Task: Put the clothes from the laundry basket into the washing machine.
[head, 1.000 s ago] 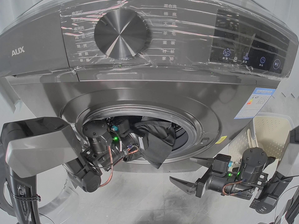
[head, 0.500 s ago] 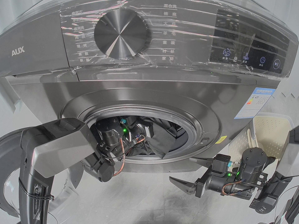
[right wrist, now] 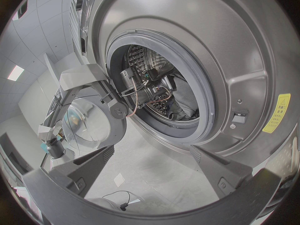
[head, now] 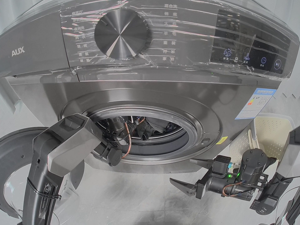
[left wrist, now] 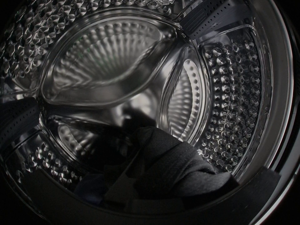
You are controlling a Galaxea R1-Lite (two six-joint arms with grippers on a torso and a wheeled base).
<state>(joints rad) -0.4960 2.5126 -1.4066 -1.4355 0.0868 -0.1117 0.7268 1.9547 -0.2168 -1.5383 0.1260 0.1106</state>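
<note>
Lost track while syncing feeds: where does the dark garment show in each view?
Head view: dark garment inside the door opening, beside the left arm.
Left wrist view: garment close up, before the perforated drum.
Right wrist view: garment in the drum, past the left arm.
Shared landmark: the drum.

Our left arm has pushed forward, and its wrist has gone from the mouth of the washing machine deep into the drum. The dark garment, which a second ago hung out over the lower lip of the opening, has gone in with it and now lies wholly inside.
</note>
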